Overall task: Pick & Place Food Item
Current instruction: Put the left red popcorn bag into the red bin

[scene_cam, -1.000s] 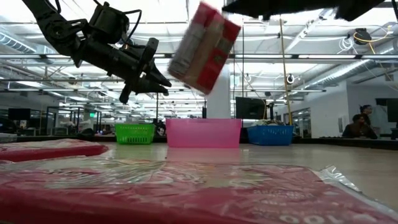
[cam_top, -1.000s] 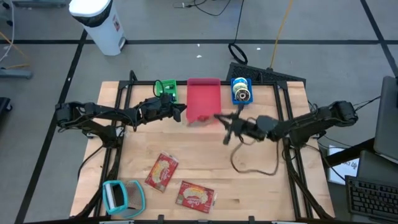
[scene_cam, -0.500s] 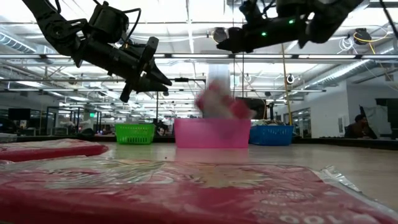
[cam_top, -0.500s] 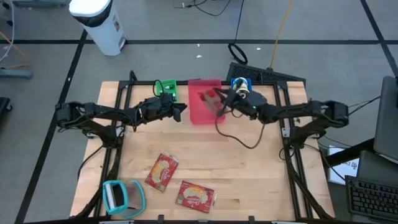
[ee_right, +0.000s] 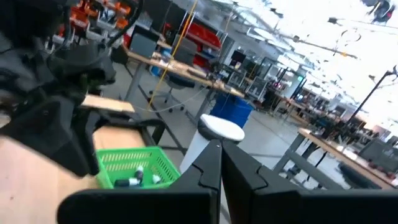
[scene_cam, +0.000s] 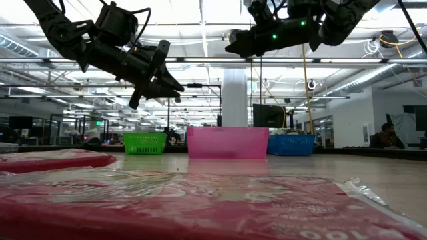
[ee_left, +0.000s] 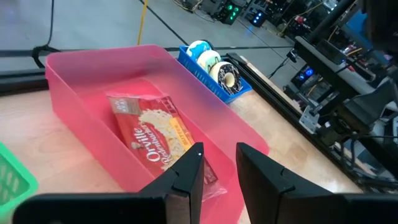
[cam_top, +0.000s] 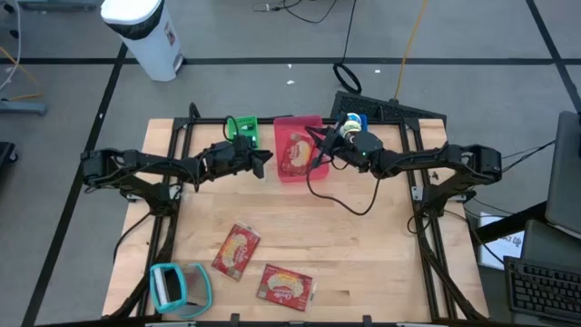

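A: Left to right. Teal tape dispenser at the tabletop near corner, well behind the left pincer. Two popcorn packets lie flat, well short of both pincers. Left pincer hovers just left of the pink bin, fingers slightly apart, nothing between them. Green basket sits just beyond it.

B: The task item?

A: One popcorn packet lies inside the pink bin, label up, slanted against the floor and one wall; from the left wrist it is directly ahead of the fingers. Right pincer hangs over the bin's right rim, fingers pressed together, empty. Blue basket of tape rolls sits just beside it.

B: Risks?

A: Judgement only: the pincers are near each other over the bin, so reaching together could clash them. The right arm's loose cable droops above the tabletop and could snag. Packets look slick; a flat pinch could slip.
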Controlling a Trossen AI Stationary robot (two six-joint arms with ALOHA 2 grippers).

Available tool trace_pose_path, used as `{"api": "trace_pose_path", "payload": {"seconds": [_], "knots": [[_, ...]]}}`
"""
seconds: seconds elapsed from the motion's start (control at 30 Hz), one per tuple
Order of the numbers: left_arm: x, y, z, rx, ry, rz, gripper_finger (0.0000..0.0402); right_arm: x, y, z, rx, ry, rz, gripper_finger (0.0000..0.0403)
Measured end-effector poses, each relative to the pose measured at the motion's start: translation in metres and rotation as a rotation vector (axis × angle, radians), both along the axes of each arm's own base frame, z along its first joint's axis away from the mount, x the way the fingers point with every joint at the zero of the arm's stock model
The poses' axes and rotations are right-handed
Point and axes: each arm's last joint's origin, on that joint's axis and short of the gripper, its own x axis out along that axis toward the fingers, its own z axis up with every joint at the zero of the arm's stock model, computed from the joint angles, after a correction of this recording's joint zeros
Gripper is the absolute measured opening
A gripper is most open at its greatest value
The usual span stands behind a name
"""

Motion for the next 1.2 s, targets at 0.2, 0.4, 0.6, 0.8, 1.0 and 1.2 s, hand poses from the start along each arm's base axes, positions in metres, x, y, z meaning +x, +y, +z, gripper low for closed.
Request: {"api": "trace_pose_path", "payload": {"seconds": [0.2,0.4,0.6,0.8,1.0,1.2], "knots": [[0.000,-0.001,0.000,0.059,0.028,-0.052,0.0093,0.001,0.001,-0.007,0.034,0.060,0.024,0.0000],[0.001,-0.011,0.003,0.119,0.053,-0.343,0.0093,0.002,0.005,-0.007,0.101,0.025,0.041,0.0000],[0.010,-0.049,0.015,0.080,0.339,-0.575,0.0092,-0.001,0.020,-0.004,0.143,0.051,0.088,0.0007],[0.002,-0.099,0.036,0.146,0.797,-0.554,0.0092,-0.015,0.039,0.002,0.181,0.188,0.147,0.0051],[-0.011,-0.124,0.037,-0.117,0.846,-0.379,0.0093,-0.035,0.056,0.006,0.174,0.286,0.199,0.0141],[-0.022,-0.132,0.017,-0.309,0.962,-0.190,0.0128,-0.054,0.075,-0.009,0.227,0.293,0.262,0.0234]]}}
